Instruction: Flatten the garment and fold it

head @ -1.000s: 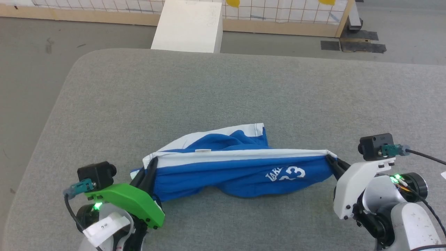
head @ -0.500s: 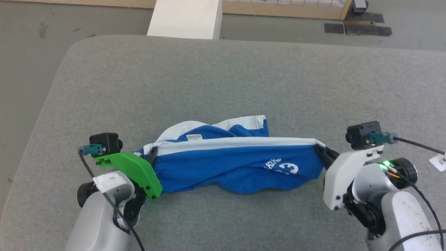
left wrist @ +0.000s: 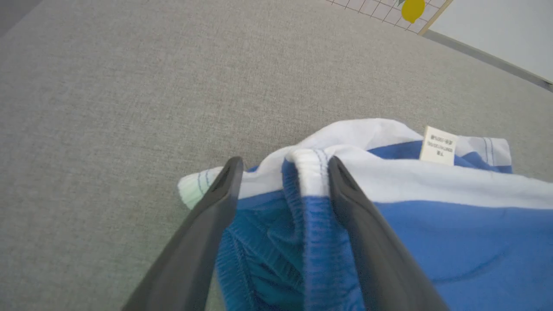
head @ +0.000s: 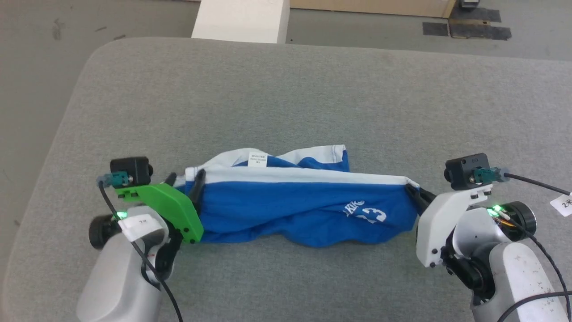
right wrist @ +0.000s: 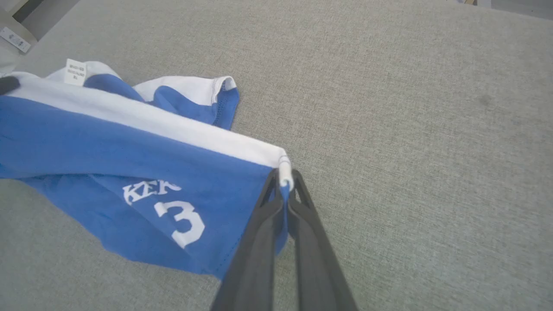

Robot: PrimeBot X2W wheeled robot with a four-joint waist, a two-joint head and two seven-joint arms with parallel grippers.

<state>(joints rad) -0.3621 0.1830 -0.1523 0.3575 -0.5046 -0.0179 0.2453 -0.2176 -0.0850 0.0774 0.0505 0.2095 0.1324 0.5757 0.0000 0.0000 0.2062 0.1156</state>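
The garment point(head: 286, 210), bright blue shorts with white trim and a white printed number, lies stretched left to right on the grey padded table point(head: 290, 98). Its small white tag point(head: 257, 158) stands up at the back. My left gripper point(head: 185, 181) is open at the garment's left end; in the left wrist view the gathered waistband point(left wrist: 309, 168) sits loose between the spread fingers point(left wrist: 216, 203). My right gripper point(head: 413, 192) is shut on the garment's white-trimmed right corner point(right wrist: 283, 166), just above the table.
A white box point(head: 241, 20) stands on the floor beyond the table's far edge. The table's rounded left corner point(head: 89, 58) drops to grey floor. Black tape patches point(head: 473, 29) lie on the floor at the far right.
My left gripper has opened and let go of the waistband. The right gripper keeps its grip. The head camera has tilted down, shifting the whole picture.
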